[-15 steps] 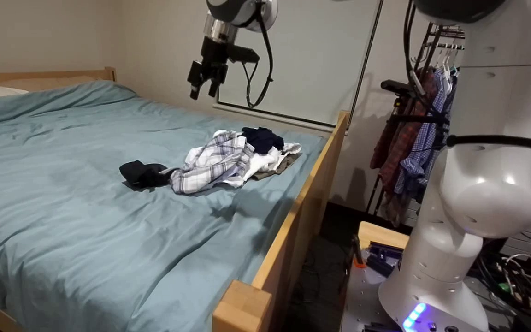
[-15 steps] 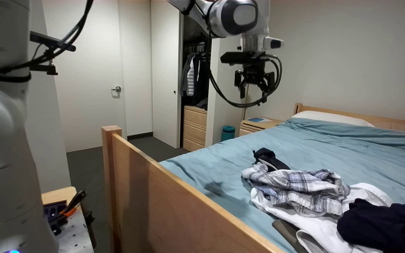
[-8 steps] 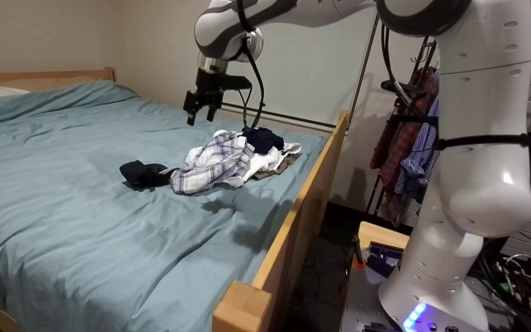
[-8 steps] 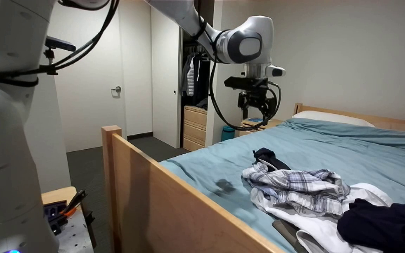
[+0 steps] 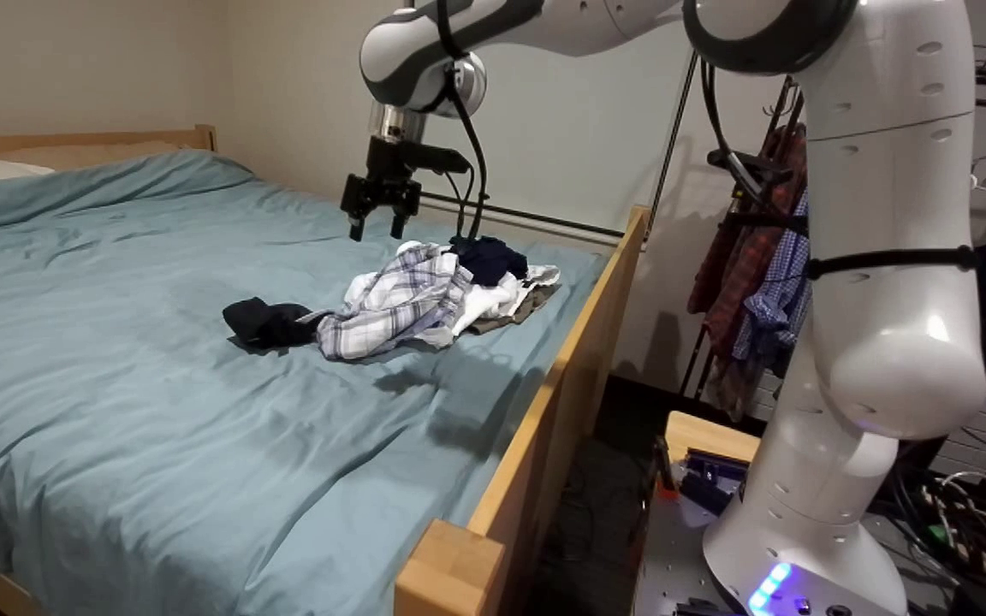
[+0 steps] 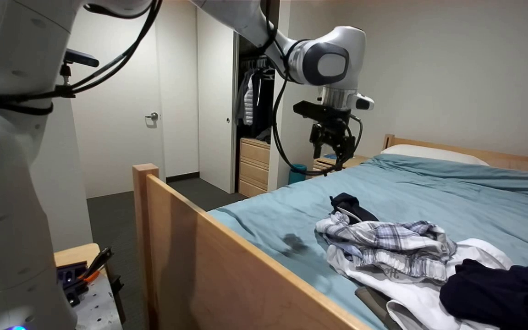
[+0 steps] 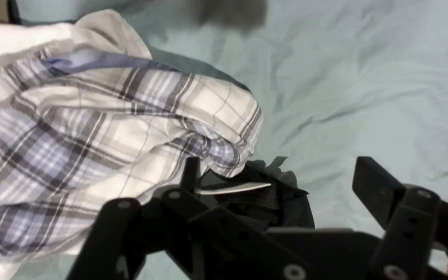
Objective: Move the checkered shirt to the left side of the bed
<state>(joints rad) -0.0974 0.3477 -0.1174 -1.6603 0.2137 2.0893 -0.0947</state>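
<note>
The checkered shirt, white with grey and blue plaid, lies crumpled on the bed (image 5: 159, 411). The shirt shows in both exterior views (image 5: 403, 291) (image 6: 392, 236) and fills the left of the wrist view (image 7: 111, 136). My gripper (image 5: 377, 229) is open and empty, held in the air above the bed; it also shows in the other exterior frame (image 6: 328, 158). In the wrist view the jaws stand wide apart (image 7: 280, 171), with the left finger in front of the shirt's edge and the right finger over bare sheet. The fingers appear clear of the cloth.
A black garment (image 5: 266, 323) lies at the shirt's end and shows below the open jaws in the wrist view (image 7: 294, 210). White cloth (image 6: 479, 252) and a navy garment (image 6: 493, 288) lie beside the shirt. The wooden footboard (image 6: 241, 261) stands between the robot base and mattress.
My gripper has come down toward the bed, mostly in the first half second, then tilted slightly. It stays open. The clothes have not moved.
</note>
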